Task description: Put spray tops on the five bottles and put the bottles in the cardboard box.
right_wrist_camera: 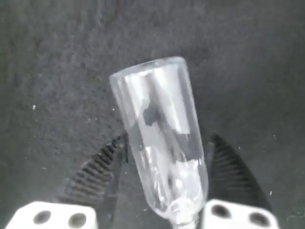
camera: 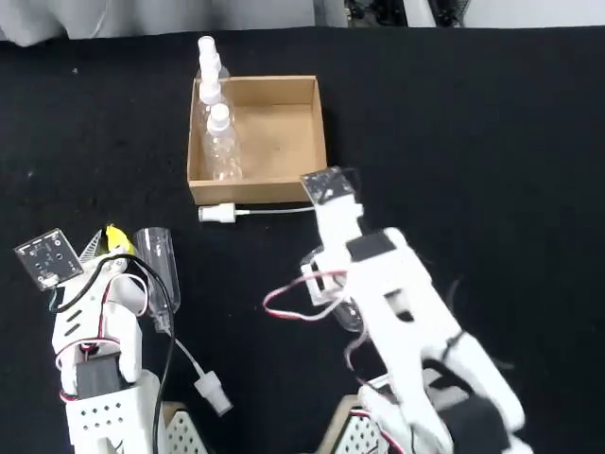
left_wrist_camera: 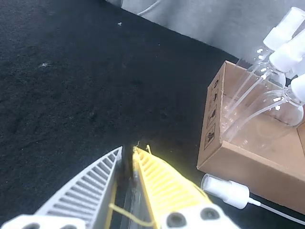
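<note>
- Step, as I read it: 3 of 5 done. Three capped bottles (camera: 223, 147) stand along one wall of the cardboard box (camera: 284, 83); two are left to top.
- R gripper (right_wrist_camera: 167, 138): jaws sit either side of an uncapped bottle (right_wrist_camera: 162, 129) and look to be open around it near the shoulder, base pointing away from the wrist, neck twd it.
- L gripper (left_wrist_camera: 127, 151): jaws pressed together w/ nothing between them, over bare surface (camera: 473, 142) short of the box.
- A second bottle (camera: 156, 260) lies just beside the L arm. A spray top (camera: 212, 390) is near that arm's base, w/ a thin tube running twd the bottle neck; can't tell if it's inserted.
- A loose spray top (camera: 219, 214) lies just in front of the box, its tube trailing along the wall.
- Next, I'd guess: L jaws must spread, take a top, and thread the floppy tube into the narrow neck while R holds the bottle steady.
- Materials: bottles are clear, thin plastic cylinders, prob. slippery and squashy. Tops are white hard plastic. The box is plain corrugated card, open and shallow. The surface is black, matte cloth.
</note>
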